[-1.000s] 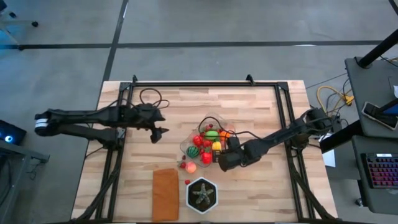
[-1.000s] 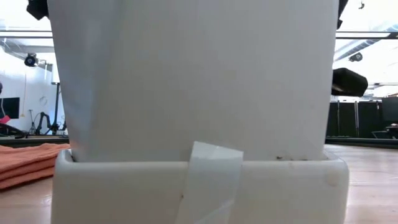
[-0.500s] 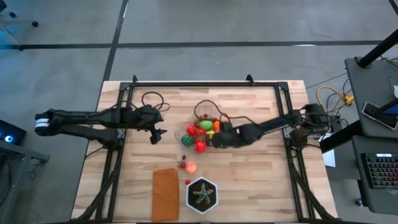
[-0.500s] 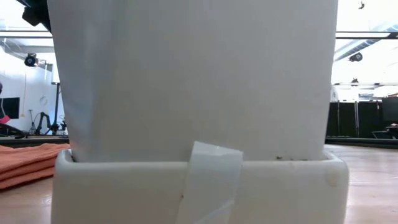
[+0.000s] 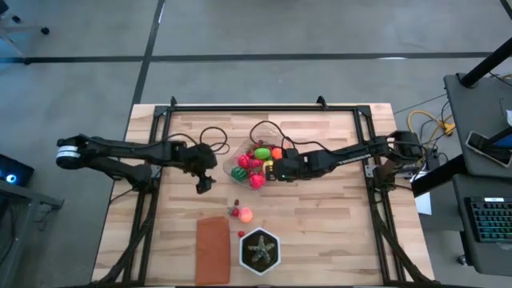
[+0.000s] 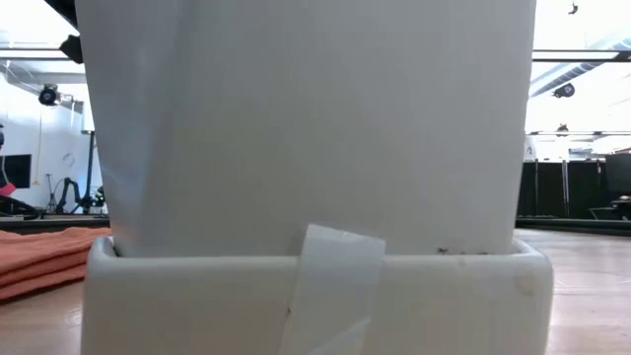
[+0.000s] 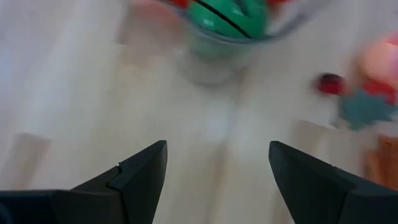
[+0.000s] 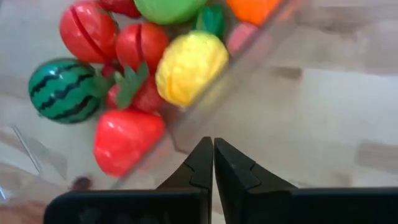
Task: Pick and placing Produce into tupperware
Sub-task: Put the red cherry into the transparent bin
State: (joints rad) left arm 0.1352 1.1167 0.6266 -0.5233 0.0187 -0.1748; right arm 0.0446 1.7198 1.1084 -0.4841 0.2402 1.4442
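On the desk [image 5: 336, 232], the landmark is the tupperware [image 5: 258, 160], the clear box near the middle. Left of the tupperware, the left hand [image 5: 205, 186] hangs just above the wood with its fingers [image 7: 134, 177] spread wide and nothing between them. In its wrist view the near corner of the tupperware shows ahead, with the striped watermelon [image 7: 227, 15] inside.

The tupperware is nearly full of produce [image 5: 256, 160]: red, green, orange and yellow pieces. Below it, near the white pot [image 5: 260, 250], a few pieces lie loose: a pale red fruit [image 5: 245, 214] and some small red bits. An orange-brown cloth [image 5: 212, 248] lies beside the pot.

Right of the tupperware, the right hand [image 5: 277, 170] is shut tight and holds nothing. Its tips sit right at the clear wall, beside the yellow fruit [image 8: 189, 65] and a big strawberry [image 8: 127, 140].

I think the loose fruit comes next. To do it well, the open left hand should go over the pale red fruit, come straight down, and squeeze gently so it does not roll. The right hand should keep off the wall so the box does not slide.
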